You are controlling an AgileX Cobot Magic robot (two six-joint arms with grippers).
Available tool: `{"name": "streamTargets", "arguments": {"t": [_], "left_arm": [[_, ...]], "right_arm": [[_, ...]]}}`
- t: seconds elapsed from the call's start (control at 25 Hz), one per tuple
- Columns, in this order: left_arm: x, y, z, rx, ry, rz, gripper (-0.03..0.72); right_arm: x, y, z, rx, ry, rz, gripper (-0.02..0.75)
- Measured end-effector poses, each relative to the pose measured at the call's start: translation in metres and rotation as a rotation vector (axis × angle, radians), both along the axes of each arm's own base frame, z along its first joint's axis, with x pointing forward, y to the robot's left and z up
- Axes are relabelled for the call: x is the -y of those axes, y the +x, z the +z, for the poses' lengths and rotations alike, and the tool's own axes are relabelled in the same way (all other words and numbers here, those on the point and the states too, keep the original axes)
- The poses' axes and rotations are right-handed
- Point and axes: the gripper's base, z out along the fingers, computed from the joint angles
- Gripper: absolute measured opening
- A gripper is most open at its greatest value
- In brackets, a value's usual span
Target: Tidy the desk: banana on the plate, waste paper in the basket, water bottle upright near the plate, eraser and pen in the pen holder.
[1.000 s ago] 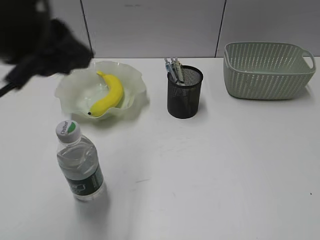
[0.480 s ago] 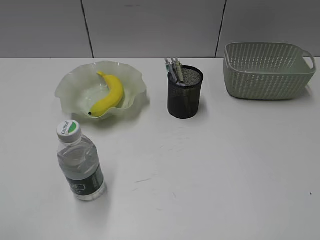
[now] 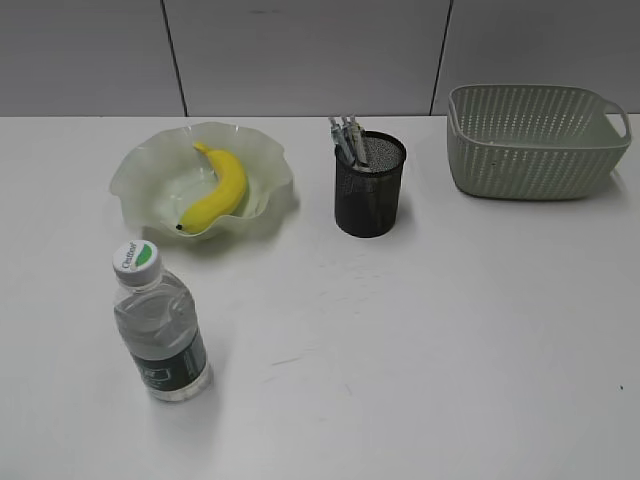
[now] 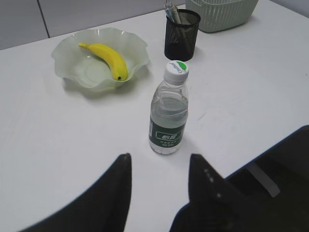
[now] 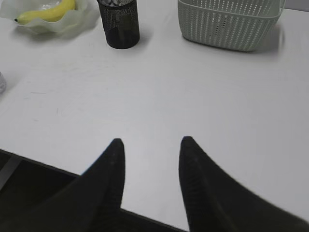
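The yellow banana (image 3: 220, 189) lies in the pale green ruffled plate (image 3: 140, 165) at the back left of the white desk (image 3: 420, 330). The water bottle (image 3: 160, 330) stands upright in front of the plate. The black mesh pen holder (image 3: 369, 190) holds pens (image 3: 347, 138). The grey-green basket (image 3: 535, 140) stands at the back right. The waste paper and eraser are not in view. My left gripper (image 4: 159, 162) is open and empty, pulled back short of the bottle (image 4: 169, 116). My right gripper (image 5: 150, 145) is open and empty above the desk's front edge. Neither gripper shows in the exterior view.
The left wrist view shows the plate (image 4: 67, 50), banana (image 4: 108, 57), pen holder (image 4: 182, 35) and basket (image 4: 222, 14) beyond the bottle. The right wrist view shows the pen holder (image 5: 119, 24), basket (image 5: 227, 24) and the desk's near edge (image 5: 38, 164).
The dark left arm that covered the upper left of the exterior view one second ago has drawn out of that view. The objects on the desk have not moved.
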Motion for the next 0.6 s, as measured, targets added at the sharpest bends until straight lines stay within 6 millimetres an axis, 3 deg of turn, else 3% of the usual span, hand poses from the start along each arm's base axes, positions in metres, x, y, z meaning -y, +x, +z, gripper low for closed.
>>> {"name": "streamTargets", "arguments": {"t": [0.12,0.28,0.4,0.6], "left_arm": [[0.0005,-0.0004,-0.0001,-0.004,-0.005,-0.005,0.365],[0.0006,-0.0006,-0.0001,-0.005,-0.007,-0.006,0.496],[0.0006,-0.0006,-0.0001,-0.005,-0.007,-0.007,0.526],[0.0007,-0.0007,-0.0001,-0.006,-0.008,-0.007,0.523]], "right_arm": [[0.0,0.0,-0.0001,-0.001,0.0,0.0,0.356],[0.0,0.0,-0.0001,-0.001,0.0,0.0,0.482],[0.0,0.0,-0.0001,-0.001,0.0,0.0,0.528],[-0.0007,-0.0003,-0.0001,-0.004,0.007,0.005,0.539]]}}
